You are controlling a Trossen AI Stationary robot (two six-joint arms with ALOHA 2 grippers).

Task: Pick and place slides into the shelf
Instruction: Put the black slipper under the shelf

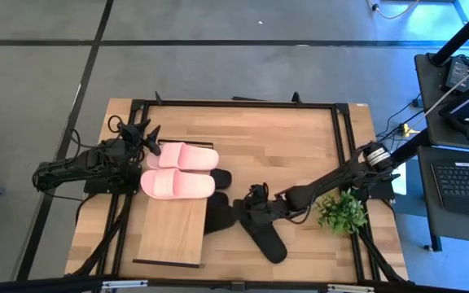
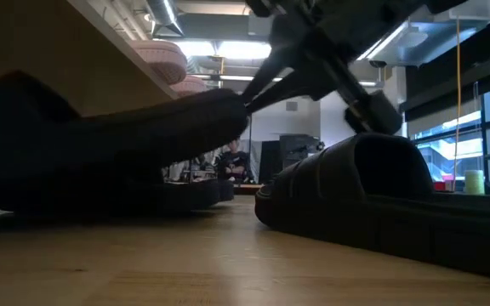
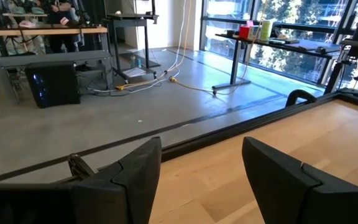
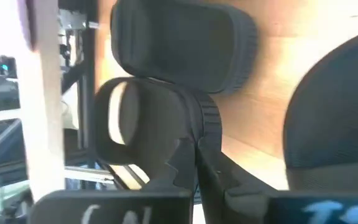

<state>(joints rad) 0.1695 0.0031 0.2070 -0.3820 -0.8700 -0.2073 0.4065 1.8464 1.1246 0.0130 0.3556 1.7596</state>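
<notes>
A: Near edge first. What's there?

B: A matte black slide sandal (image 1: 267, 238) lying loose on the wooden tabletop (image 1: 291, 138), just right of the low light-wood plank shelf (image 1: 172, 230) with its thin black frame.

A: And the right gripper (image 1: 249, 203)?

B: Just past that sandal, mid-table beside the shelf's right edge, clenched on the heel of another matte black slide (image 4: 160, 124). Its fingers (image 4: 188, 165) pinch the heel edge in the right wrist view. A third black slide (image 4: 179, 46) lies flat just beyond it, partly under the shelf.

A: Anything near the right arm?

B: A small green plant (image 1: 342, 212) beside it, toward the table's right side.

A: Further back?

B: The pale pink pair of slides (image 1: 179, 170) sits side by side on the far end of the shelf top.

A: Left gripper (image 1: 151, 140)?

B: Just left of the pink pair, fingers (image 3: 138, 180) spread apart, nothing between them
</notes>
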